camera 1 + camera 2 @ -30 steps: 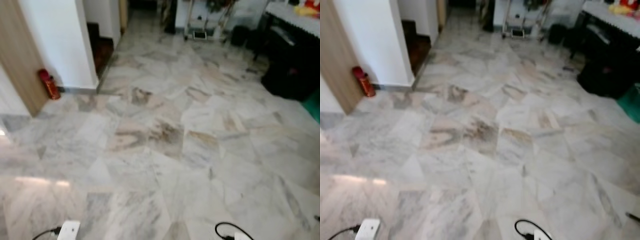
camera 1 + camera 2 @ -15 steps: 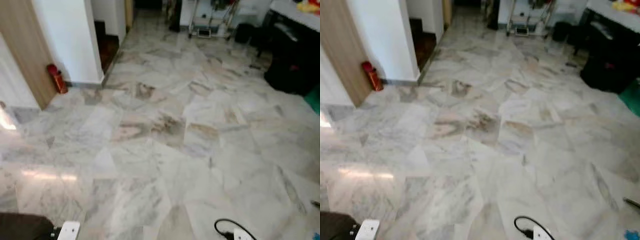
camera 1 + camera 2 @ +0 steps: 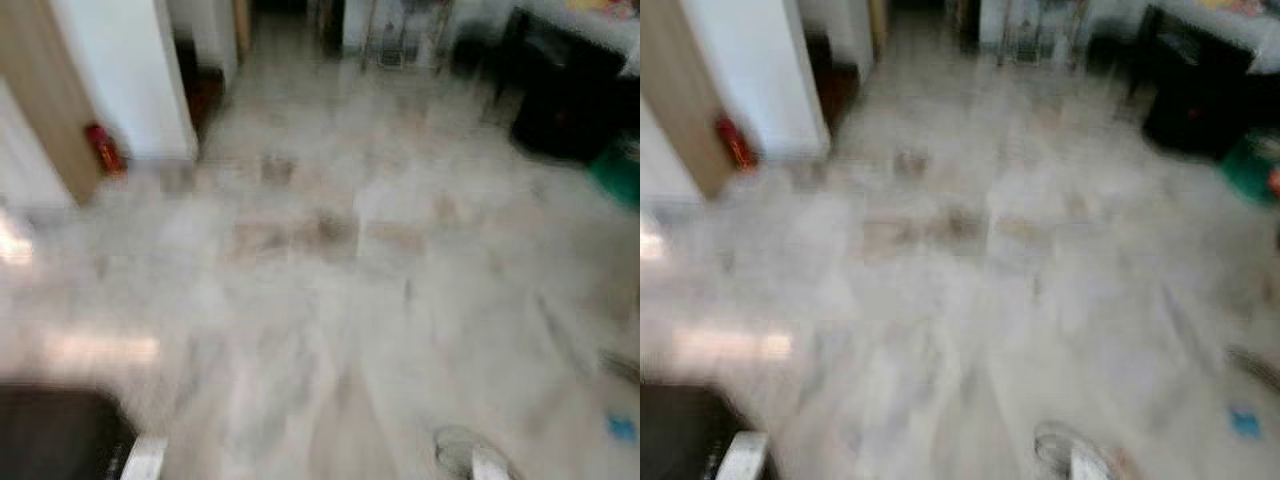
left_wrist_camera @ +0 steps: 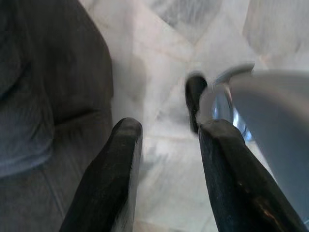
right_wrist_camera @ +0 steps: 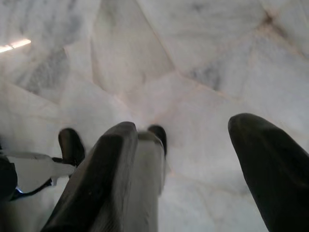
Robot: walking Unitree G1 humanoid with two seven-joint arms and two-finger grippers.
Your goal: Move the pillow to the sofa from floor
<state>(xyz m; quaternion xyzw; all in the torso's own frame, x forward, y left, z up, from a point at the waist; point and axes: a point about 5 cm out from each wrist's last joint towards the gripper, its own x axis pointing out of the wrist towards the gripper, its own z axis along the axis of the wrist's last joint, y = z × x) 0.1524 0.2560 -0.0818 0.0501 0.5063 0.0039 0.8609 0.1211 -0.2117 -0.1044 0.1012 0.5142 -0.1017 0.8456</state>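
Note:
The head views are blurred by motion. A dark grey soft mass point(image 3: 55, 435) sits at the bottom left corner on the marble floor point(image 3: 330, 300); I cannot tell whether it is the pillow or part of a sofa. The same dark grey fabric point(image 4: 43, 96) lies beside my left gripper point(image 4: 171, 128), which is open with nothing between its fingers and hangs just off the cloth. My right gripper point(image 5: 183, 126) is open too, over bare marble tiles.
A red fire extinguisher point(image 3: 105, 150) stands by a white wall corner point(image 3: 120, 70) and a wooden panel point(image 3: 40, 90) at the far left. Black furniture point(image 3: 570, 90) and a green thing point(image 3: 620, 170) are at the far right. A small blue scrap point(image 3: 622, 427) lies on the floor.
The camera has moved and the picture has gone blurry. The dark mass at the bottom left takes up more of the view, and a blue scrap has come into sight at the right.

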